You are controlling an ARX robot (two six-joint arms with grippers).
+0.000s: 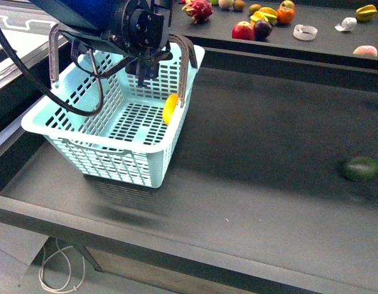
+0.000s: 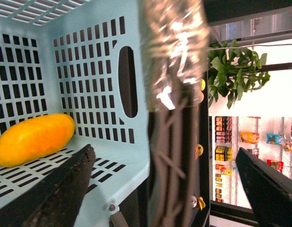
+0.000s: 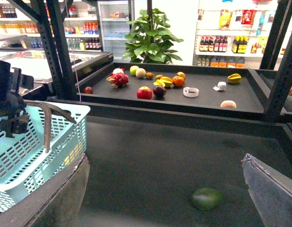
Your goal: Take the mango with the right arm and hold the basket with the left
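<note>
Two hands: one at the basket, one empty.
Left hand: over the basket's far end; in its wrist view the grey-brown handle stands between wide-apart fingers. Whether they press on it, I cannot tell.
Right hand: fingers spread, nothing between them, over bare tabletop beside the basket.
Basket: turquoise, slotted, resting flat on the tabletop; a reflection under it.
Mango: yellow, inside the basket, lying against its wall on the side toward the green fruit.
Green fruit: dark oval, alone on the tabletop, well apart from the basket.
Far shelf: beyond the basket, carrying assorted fruit.
Progress: the mango is already in the basket, so the picking looks done; holding the basket seems the part in hand.
Hidden: right arm absent from the front view; contact with the handle is unclear.
</note>
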